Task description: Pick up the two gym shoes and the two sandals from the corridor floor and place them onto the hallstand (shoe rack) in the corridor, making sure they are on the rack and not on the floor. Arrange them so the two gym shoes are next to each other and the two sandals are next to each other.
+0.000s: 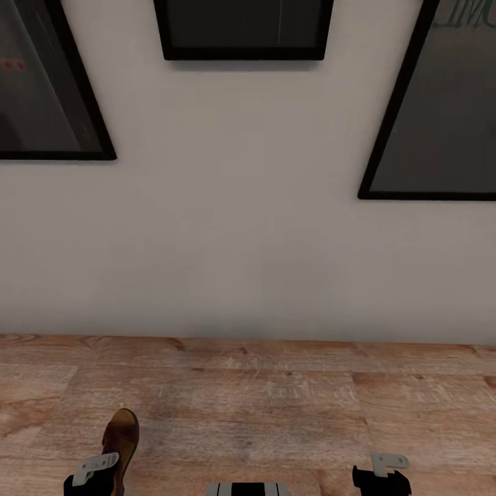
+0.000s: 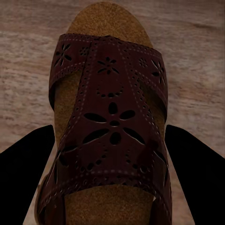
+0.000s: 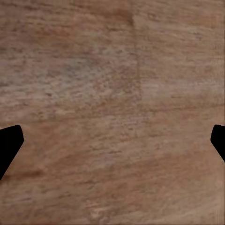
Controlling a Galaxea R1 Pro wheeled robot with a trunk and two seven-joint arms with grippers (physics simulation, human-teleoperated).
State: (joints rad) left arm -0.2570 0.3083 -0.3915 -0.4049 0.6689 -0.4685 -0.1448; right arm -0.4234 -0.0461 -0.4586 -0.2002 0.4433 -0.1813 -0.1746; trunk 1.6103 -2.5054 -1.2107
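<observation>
Between the two black fingers (image 2: 28,168) of the left tool (image 2: 112,178) lies a brown leather sandal (image 2: 110,126) with a tan cork-like insole and a dark reddish-brown strap punched with flower-shaped holes. The fingers stand at either side of the sandal's rear half, close against its edges, though contact cannot be made out, so whether the tool has hold of it cannot be told. The sandal's rounded toe points away from the tool, out over the light brown wood-plank corridor floor (image 2: 197,56).

In the head view the same sandal (image 1: 124,434) shows near the lower left, its toe reaching forward beyond the left tool (image 1: 93,475), whose pale bracket and dark body sit at the frame's edge just behind it.

Well apart on the other side, the right tool (image 1: 382,475) hangs over bare planks. Its wrist view shows its two black fingertips (image 3: 9,145) spread far apart at opposite edges, with nothing but wood grain (image 3: 112,112) between them; it is wide open and holds nothing.

Ahead of both tools the floor runs to a plain off-white wall (image 1: 241,241). Three black-framed dark pictures hang on it: one at the left (image 1: 41,83), one at the upper middle (image 1: 244,27), one at the right (image 1: 441,103).
</observation>
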